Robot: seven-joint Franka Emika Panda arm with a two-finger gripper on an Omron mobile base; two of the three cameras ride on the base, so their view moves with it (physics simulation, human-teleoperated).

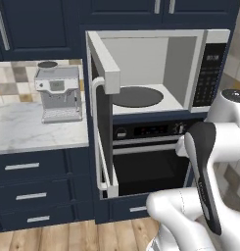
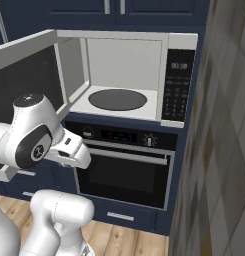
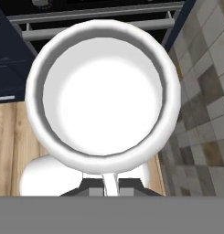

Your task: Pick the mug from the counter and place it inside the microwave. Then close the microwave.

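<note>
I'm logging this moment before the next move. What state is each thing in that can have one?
microwave: door swung wide open, turntable bare.
mug: upright, empty, held off the counter.
gripper: shut on the mug's handle.
oven: door closed.
coffee machine: standing upright on the counter.

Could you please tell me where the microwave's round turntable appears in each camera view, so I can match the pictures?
Left base view: the turntable lies centre, inside the open microwave, right of its swung-out door.
Right base view: the turntable lies centre, slightly above the middle.
Hand view: it is not in it.
Shared landmark: the black oven directly below the microwave.
</note>
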